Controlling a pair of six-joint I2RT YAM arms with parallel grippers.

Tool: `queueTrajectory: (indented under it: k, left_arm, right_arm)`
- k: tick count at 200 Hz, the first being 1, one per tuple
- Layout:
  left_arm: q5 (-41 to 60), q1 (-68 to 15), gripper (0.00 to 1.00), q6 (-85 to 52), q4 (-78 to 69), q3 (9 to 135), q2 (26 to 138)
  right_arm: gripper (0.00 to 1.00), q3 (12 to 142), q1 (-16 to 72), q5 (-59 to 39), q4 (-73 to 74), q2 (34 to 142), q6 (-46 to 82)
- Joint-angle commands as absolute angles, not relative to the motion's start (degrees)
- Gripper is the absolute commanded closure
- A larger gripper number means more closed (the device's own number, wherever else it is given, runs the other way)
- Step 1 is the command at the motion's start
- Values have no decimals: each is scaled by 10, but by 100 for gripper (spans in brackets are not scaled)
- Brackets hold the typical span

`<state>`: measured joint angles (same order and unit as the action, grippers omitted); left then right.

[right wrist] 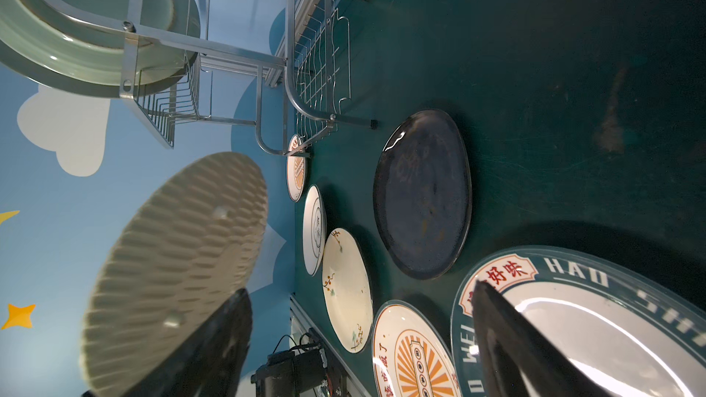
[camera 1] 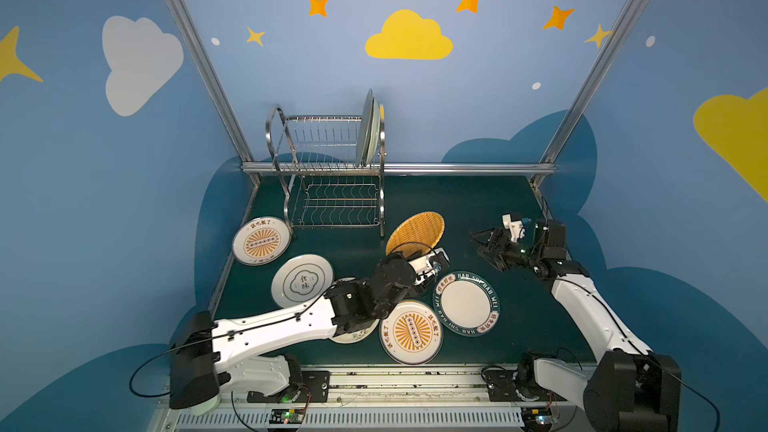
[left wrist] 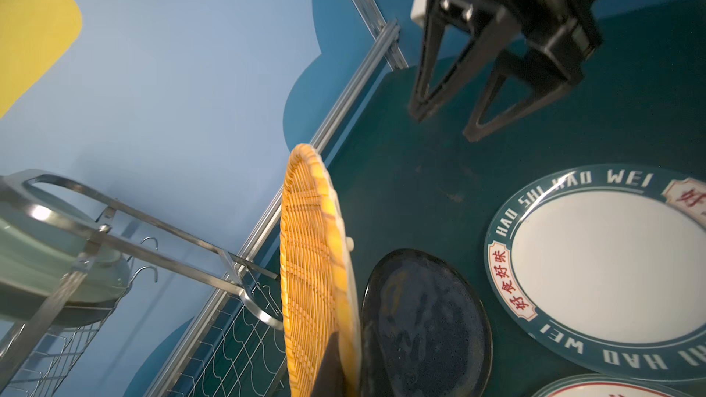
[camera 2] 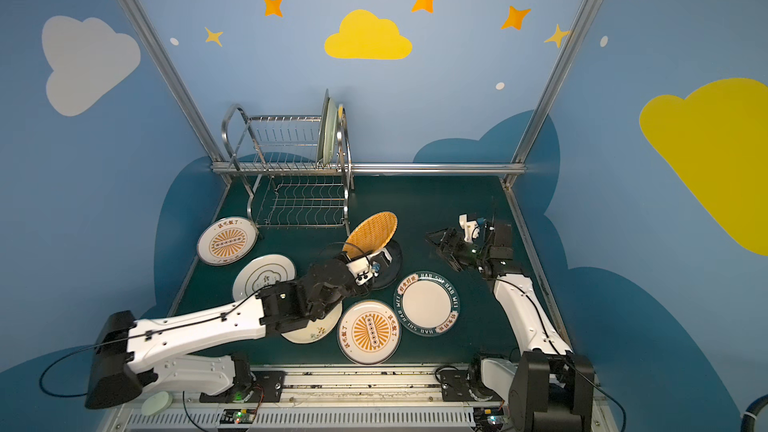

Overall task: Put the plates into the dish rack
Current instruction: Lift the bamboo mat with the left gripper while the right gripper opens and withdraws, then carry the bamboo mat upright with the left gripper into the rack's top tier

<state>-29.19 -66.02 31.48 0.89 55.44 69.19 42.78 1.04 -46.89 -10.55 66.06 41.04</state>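
My left gripper (camera 1: pixel 406 253) is shut on the lower rim of the yellow woven-look plate (camera 1: pixel 415 231) (left wrist: pixel 309 261), holding it tilted on edge above the black plate (left wrist: pixel 424 322). My right gripper (camera 1: pixel 478 243) (left wrist: pixel 445 124) hovers open and empty just to the right of it. The dish rack (camera 1: pixel 332 168) stands at the back, with two pale green plates (camera 1: pixel 368 130) upright at the right end of its upper tier. Flat on the mat lie two orange-sunburst plates (camera 1: pixel 261 241) (camera 1: pixel 411 332), a cloud-emblem plate (camera 1: pixel 301 280) and a teal-rimmed plate (camera 1: pixel 467 303).
A cream floral plate (right wrist: pixel 345 288) lies mostly under my left arm. An aluminium frame rail (camera 1: pixel 457 168) runs along the back edge of the green mat (camera 1: pixel 478 201), and slanted posts rise from its back corners.
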Motion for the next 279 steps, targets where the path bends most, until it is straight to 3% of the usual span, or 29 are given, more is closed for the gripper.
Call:
queueTrajectory:
  k: [1, 34, 97, 135, 174, 279]
  left_arm:
    - [-281, -661, 96, 246, 47, 588, 624]
    - [-269, -657, 96, 217, 66, 646, 565]
    - [-253, -587, 96, 121, 77, 793, 587]
    - [-184, -456, 96, 6, 86, 841, 606]
    - [-144, -380, 96, 1, 81, 886, 636]
    - [105, -118, 96, -126, 41, 971, 774]
  right_arm:
    - [12, 422, 26, -454, -83, 655, 392]
    - [12, 423, 47, -423, -85, 653, 372]
    - [12, 414, 89, -405, -70, 603, 359]
    - [12, 389, 139, -361, -20, 587, 337]
    - [12, 389, 185, -354, -4, 564, 303]
    - [12, 302, 274, -290, 17, 450, 242]
